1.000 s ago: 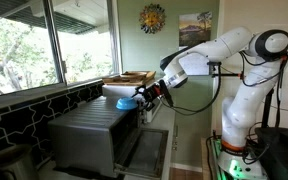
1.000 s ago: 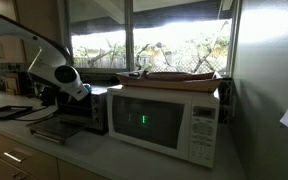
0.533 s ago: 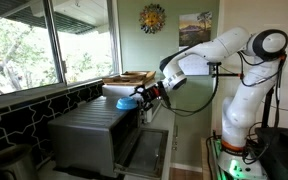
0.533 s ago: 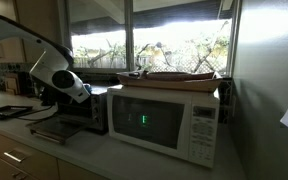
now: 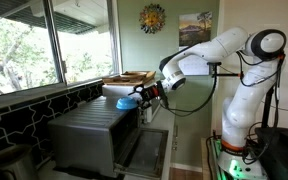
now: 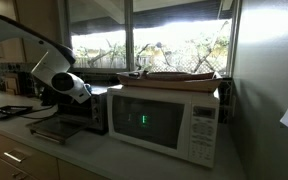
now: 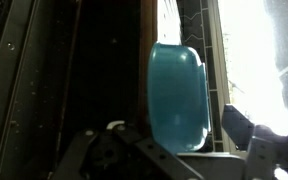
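My gripper [image 5: 142, 96] is closing on a blue bowl [image 5: 125, 101] resting on the top front edge of a toaster oven [image 5: 92, 135]. In the wrist view the bowl [image 7: 179, 92] stands on edge between my fingers, and the gripper [image 7: 179, 152] is only starting to close. The right finger [image 7: 256, 146] shows dark against bright window light. In an exterior view the arm [image 6: 56, 72] hangs over the toaster oven [image 6: 72, 117], and the bowl is mostly hidden there.
The toaster oven's door [image 5: 142, 150] hangs open. A white microwave [image 6: 169, 122] stands beside it with a flat tray [image 6: 174, 75] on top. Windows [image 5: 44, 40] run along the counter's back. The arm's base [image 5: 239, 130] stands nearby.
The arm has shifted only slightly over the toaster oven. The blue bowl stays on the toaster oven.
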Controlling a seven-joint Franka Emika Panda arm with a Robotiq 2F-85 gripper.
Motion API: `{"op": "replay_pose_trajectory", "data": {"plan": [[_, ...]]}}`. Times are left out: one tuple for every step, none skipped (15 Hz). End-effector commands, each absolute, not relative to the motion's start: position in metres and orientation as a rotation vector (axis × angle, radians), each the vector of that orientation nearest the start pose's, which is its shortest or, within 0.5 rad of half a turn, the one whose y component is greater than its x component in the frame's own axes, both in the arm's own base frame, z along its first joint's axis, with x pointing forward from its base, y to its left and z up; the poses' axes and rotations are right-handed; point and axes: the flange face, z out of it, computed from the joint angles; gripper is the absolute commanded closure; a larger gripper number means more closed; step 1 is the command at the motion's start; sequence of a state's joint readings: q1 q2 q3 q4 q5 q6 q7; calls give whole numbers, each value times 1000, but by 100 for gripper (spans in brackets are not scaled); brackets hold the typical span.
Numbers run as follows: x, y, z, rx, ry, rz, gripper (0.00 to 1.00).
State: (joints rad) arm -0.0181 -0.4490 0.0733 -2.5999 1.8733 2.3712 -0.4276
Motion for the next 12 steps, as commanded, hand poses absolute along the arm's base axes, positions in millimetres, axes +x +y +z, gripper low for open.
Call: {"op": "replay_pose_trajectory", "data": {"plan": [[423,36,433,-1612,822,-430,34],[422,36,430,-1612,826,-423,45],[421,36,429,-1611,825,-417,55],[420,35,428,-1607,824,-416,56],[419,33,429,-1604,824,-418,58],[418,33,429,-1603,821,-420,59],[418,33,429,-1604,821,-418,60],[417,33,430,-1608,820,-413,60],[416,32,430,-1615,815,-411,60],[415,33,430,-1626,819,-394,60],[414,33,430,-1635,816,-384,60],[413,32,431,-1641,813,-375,59]]}}
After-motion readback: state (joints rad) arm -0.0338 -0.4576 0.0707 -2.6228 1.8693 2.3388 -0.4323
